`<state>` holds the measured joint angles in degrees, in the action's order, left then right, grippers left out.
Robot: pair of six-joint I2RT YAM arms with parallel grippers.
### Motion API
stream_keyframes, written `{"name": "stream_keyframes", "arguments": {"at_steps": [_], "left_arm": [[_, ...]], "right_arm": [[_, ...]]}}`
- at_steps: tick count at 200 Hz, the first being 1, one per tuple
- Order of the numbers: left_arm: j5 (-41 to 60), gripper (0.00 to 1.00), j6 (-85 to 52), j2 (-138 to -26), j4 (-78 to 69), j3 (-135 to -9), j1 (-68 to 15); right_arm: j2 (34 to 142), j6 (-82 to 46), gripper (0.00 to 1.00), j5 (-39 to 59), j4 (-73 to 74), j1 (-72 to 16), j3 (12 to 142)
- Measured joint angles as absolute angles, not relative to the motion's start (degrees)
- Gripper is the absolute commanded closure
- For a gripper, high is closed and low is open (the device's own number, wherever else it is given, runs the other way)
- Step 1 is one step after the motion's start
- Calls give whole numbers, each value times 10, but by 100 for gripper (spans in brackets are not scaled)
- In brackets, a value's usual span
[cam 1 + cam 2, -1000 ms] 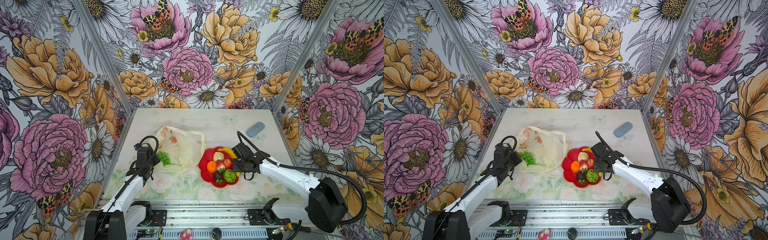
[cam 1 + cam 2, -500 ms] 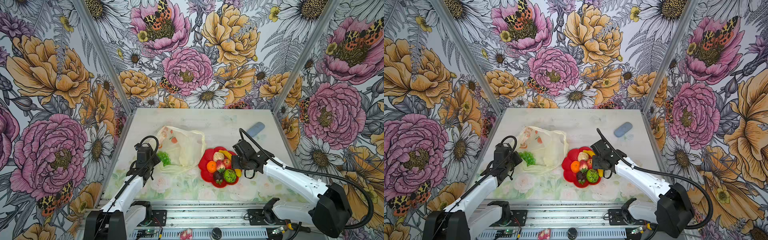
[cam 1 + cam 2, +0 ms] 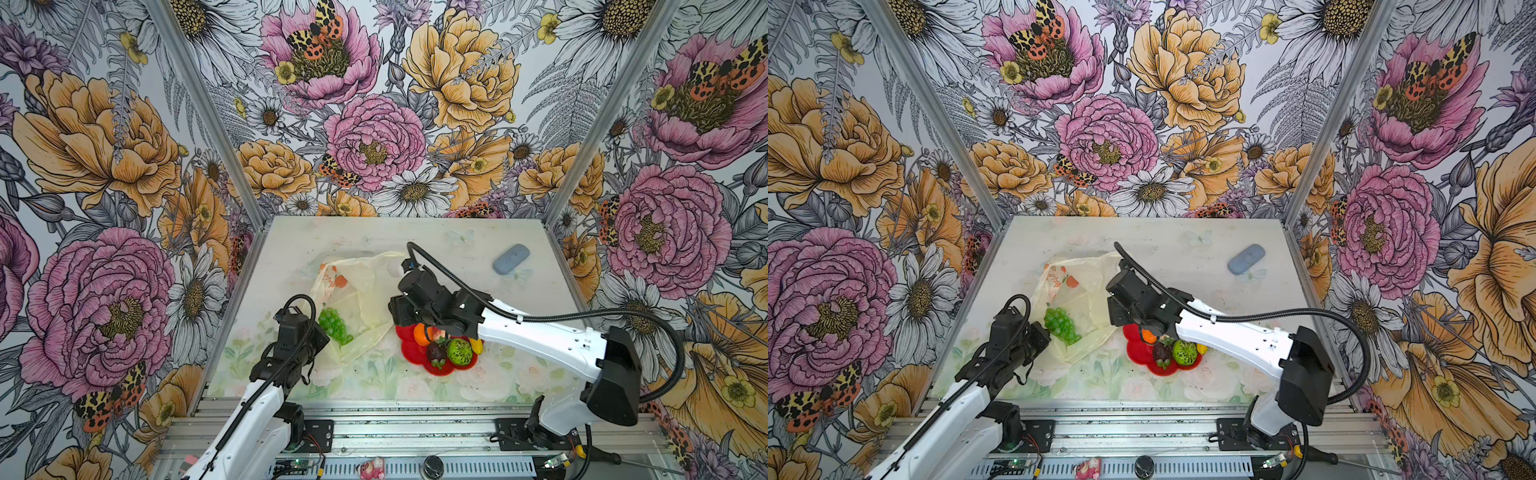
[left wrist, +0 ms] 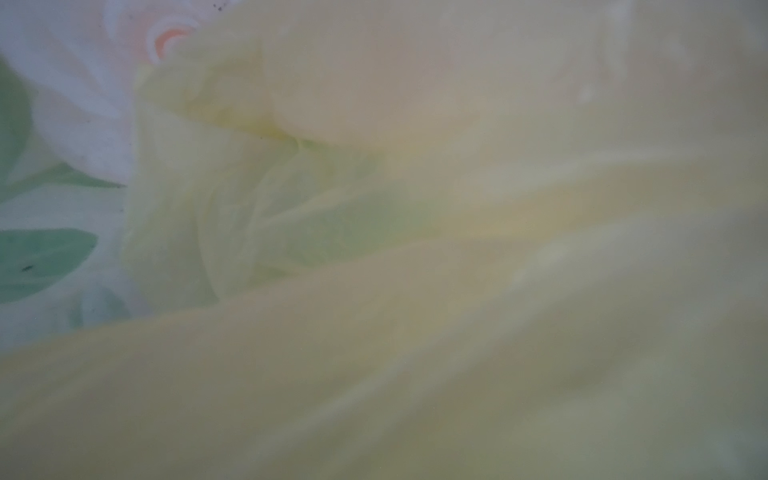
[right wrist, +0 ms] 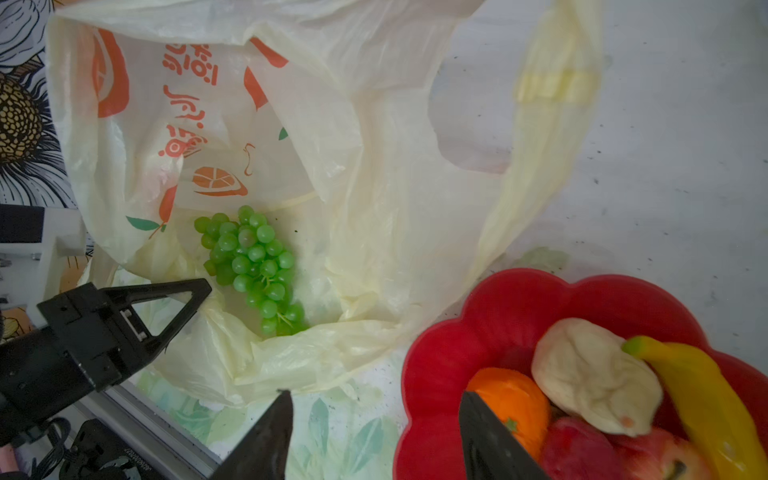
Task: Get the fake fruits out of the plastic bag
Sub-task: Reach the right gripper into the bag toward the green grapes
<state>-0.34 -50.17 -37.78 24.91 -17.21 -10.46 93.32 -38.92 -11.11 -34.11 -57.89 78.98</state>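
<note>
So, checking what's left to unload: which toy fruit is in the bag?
The green grape bunch, alone inside the plastic bag; the orange, banana, pale pear and others sit on the red flower-shaped plate.

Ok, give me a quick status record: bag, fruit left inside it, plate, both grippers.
bag: lying opened out, next to the plate
fruit left in bag: grapes, nothing else visible inside
plate: red, holds orange, pear, banana, dark fruit, bumpy green fruit
left gripper: shut on the bag's edge near the grapes
right gripper: open, empty, between bag and plate
</note>
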Motion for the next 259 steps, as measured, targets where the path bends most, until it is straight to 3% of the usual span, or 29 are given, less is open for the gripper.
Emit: {"name": "stream_keyframes", "arguments": {"at_steps": [61,93,175,259], "left_arm": [[-30,100,-542,-322,323,-145,-104],[-46,100,-542,-333,329,-145,-103],[-51,100,-521,-350,328,-145,-80],[-47,100,-506,-361,325,-145,-76]], "right_arm": [[1140,-358,37,-55,-305,-611,926],[1209,-342,29,-27,-296,-611,975],[1296,-299,15,12,-272,-616,1036],[1369,-280,18,18,-267,-616,1095]]}}
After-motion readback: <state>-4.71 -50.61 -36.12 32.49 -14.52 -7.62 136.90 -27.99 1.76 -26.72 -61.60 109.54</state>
